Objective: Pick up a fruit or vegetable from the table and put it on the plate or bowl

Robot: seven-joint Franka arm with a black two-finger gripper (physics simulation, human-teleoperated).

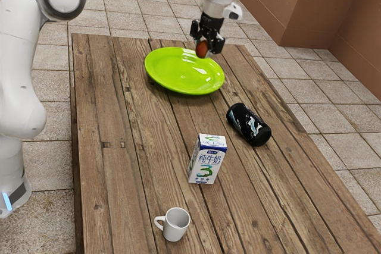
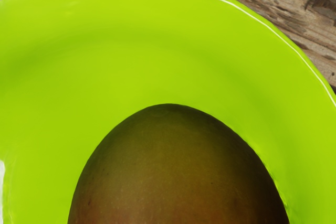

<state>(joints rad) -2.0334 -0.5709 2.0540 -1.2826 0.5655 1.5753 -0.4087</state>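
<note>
Table (image 1: 131, 165): claw (image 1: 203, 47), fruit (image 1: 202, 50) above plate (image 1: 172, 74) rim

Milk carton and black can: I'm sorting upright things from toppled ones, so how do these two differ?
The milk carton stands upright; the black can lies on its side. The milk carton is a white box with blue and green print; the black can is a dark cylinder. Both rest on the wooden table, away from the claw, which grips a fruit.
</note>
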